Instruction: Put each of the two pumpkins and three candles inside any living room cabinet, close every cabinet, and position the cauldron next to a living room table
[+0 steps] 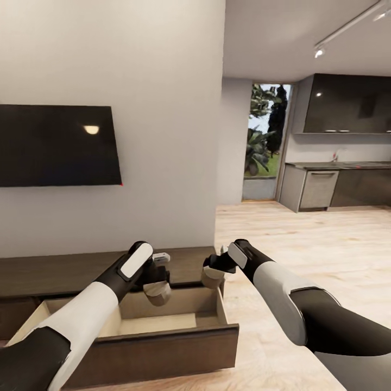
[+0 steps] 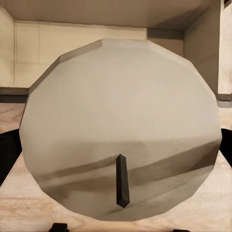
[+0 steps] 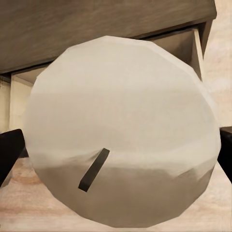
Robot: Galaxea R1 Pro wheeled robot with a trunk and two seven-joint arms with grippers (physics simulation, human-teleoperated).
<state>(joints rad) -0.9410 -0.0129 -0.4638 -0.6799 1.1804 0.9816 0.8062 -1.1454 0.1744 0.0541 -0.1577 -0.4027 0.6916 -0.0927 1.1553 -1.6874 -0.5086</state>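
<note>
A pale beige candle (image 1: 159,296) with a dark wick (image 2: 122,181) is held in my left gripper (image 1: 157,290), which is shut on it above the open drawer (image 1: 157,342) of the dark-brown cabinet (image 1: 54,271). My right gripper (image 1: 213,274) is shut on a second candle (image 1: 208,280), just over the drawer's right rear corner. That candle's round top (image 3: 121,130) faces the right wrist camera. The drawer's pale inside looks bare where it shows. The pumpkins, cauldron and table are out of view.
A black TV (image 1: 57,145) hangs on the wall above the cabinet. Wood floor (image 1: 304,244) stretches to the right toward dark grey kitchen units (image 1: 336,187) and a glass door (image 1: 266,141). The drawer front juts out toward me.
</note>
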